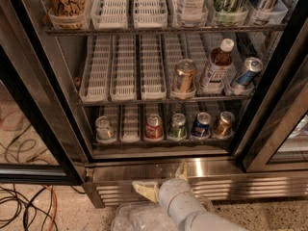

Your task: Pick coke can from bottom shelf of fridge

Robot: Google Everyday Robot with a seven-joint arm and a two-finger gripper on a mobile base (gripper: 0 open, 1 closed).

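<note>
The fridge (45, 85) stands open in front of me, steel-lined with white slotted racks. On the bottom shelf (161, 142) several cans stand in short white lane trays. The coke can (154, 127) is red with a silver top, third lane from the left, between an empty lane and a green can (178, 126). My gripper (163, 180) is open, low in front of the steel sill below the shelf. One finger (146, 190) points left and the other finger (182, 170) points up. It is well below the coke can and holds nothing.
A silver can (104, 128) stands at the shelf's left, a dark blue can (200, 124) and a bronze can (223, 123) at its right. The middle shelf holds a bronze can (184, 77), a bottle (216, 65) and a blue can (246, 72). Cables (24, 208) lie on the floor left.
</note>
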